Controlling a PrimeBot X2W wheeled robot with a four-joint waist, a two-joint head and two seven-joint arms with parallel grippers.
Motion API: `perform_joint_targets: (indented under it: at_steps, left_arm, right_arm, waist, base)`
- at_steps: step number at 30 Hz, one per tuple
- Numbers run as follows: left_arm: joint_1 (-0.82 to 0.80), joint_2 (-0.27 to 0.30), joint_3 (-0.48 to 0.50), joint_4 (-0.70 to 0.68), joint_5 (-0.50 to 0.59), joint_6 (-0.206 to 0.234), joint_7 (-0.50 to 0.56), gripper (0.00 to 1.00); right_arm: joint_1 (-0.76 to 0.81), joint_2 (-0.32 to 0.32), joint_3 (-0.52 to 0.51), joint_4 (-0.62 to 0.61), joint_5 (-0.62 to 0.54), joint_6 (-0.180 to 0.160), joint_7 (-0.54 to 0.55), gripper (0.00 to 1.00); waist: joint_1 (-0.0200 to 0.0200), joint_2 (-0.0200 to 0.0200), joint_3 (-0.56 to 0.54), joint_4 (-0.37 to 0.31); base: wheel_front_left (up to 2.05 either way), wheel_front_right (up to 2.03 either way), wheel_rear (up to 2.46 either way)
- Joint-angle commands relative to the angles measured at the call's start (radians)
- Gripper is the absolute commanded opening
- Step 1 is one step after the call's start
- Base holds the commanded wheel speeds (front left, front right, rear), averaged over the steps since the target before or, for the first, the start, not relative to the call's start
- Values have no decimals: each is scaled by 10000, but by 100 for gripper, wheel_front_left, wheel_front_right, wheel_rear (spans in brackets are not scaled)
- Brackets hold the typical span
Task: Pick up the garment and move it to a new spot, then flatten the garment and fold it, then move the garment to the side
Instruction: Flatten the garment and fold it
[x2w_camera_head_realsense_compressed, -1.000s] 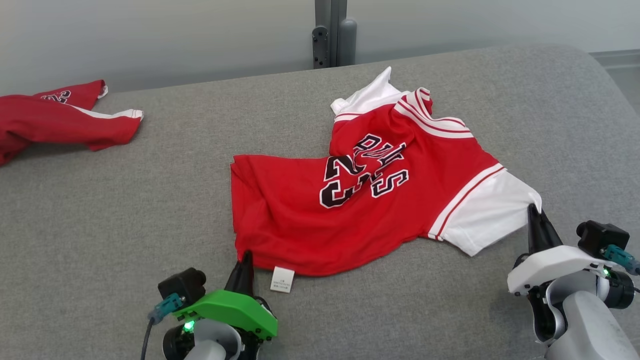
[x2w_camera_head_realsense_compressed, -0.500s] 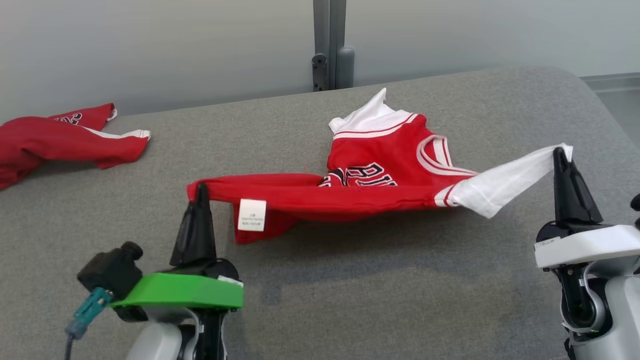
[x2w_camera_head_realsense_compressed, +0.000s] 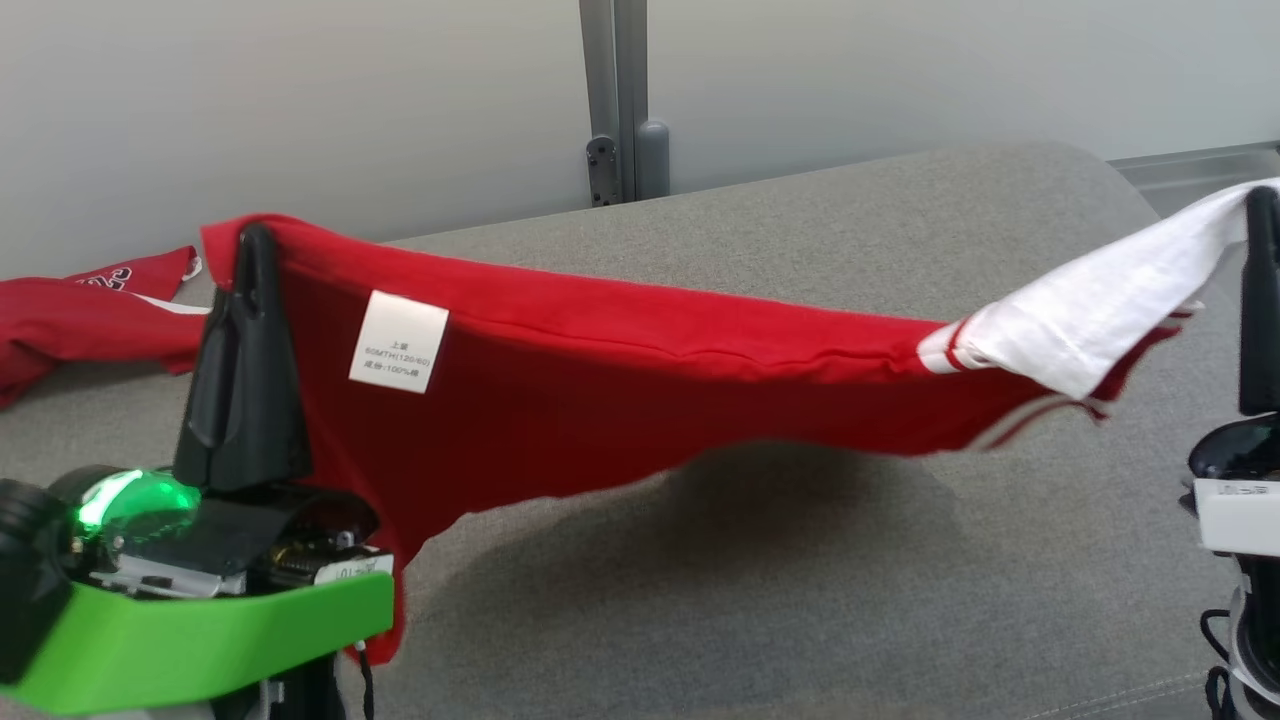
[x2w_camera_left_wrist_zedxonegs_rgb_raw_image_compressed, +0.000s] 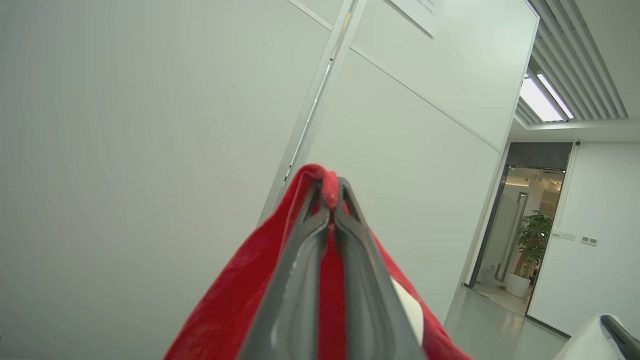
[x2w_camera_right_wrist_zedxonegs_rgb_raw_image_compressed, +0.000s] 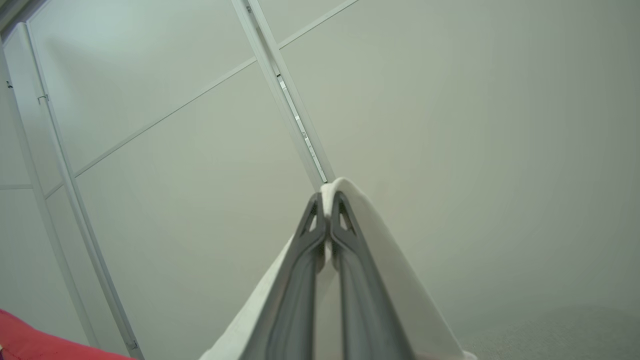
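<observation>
While its red hem corner (x2w_camera_head_realsense_compressed: 228, 234) is pinched in the closed left fingers (x2w_camera_head_realsense_compressed: 245, 390), the garment (x2w_camera_head_realsense_compressed: 620, 380) is held stretched above the grey surface (x2w_camera_head_realsense_compressed: 800, 600), long axis running across to the white sleeve (x2w_camera_head_realsense_compressed: 1090, 320) clamped in the closed right fingers (x2w_camera_head_realsense_compressed: 1260, 320).

The garment (x2w_camera_head_realsense_compressed: 640, 400) hangs above the padded bench (x2w_camera_head_realsense_compressed: 800, 600), strung from left to right between the two grippers. The left gripper (x2w_camera_head_realsense_compressed: 252, 240) pinches one corner over the near left part of the bench; the right gripper (x2w_camera_head_realsense_compressed: 1262, 200) pinches a sleeve over the right edge. A label (x2w_camera_head_realsense_compressed: 398, 341) sits on the garment just right of the left gripper. A second garment (x2w_camera_head_realsense_compressed: 80, 320) lies at the far left edge, behind the left gripper. A post (x2w_camera_head_realsense_compressed: 615, 100) stands behind the middle of the far edge, against the wall (x2w_camera_head_realsense_compressed: 300, 100).
</observation>
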Motion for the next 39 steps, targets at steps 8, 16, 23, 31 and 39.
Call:
perform_joint_targets:
  at_steps: [8, 16, 23, 31, 39]
  left_arm:
    - [-1001, 591, 36, -891, 388, 247, 1056, 0]
    - [-3299, 686, 141, 1134, -322, -287, 2095, 0]
    - [-8199, 740, 446, 4676, 112, -939, 2532, 0]
    - [-12702, 639, 240, 9506, 1110, -1876, 1348, 0]
    - [-13838, 469, 267, 12522, 1211, -2394, 60, 0]
  right_arm:
    - [-372, 116, -547, -1325, -197, 4, 835, 0]
    - [-2945, -89, 277, 340, -392, 4, 1362, 0]
    - [-8001, -206, 1262, 3265, -1255, 4, 1182, 0]
    - [-12980, 557, 1578, 8193, -2648, 4, -722, 0]
    - [-14276, 758, 2399, 11145, -2178, 4, -2273, 0]
  waist:
    - [0, -1, 612, -17]
    - [0, -1, 1868, 148]
    - [0, -1, 3232, 233]
    - [0, -1, 4109, -246]
    - [0, -1, 5540, -580]
  base:
    - [0, 0, 0]
    - [0, 0, 0]
    - [0, 0, 0]
    - [0, 0, 0]
    - [0, 0, 0]
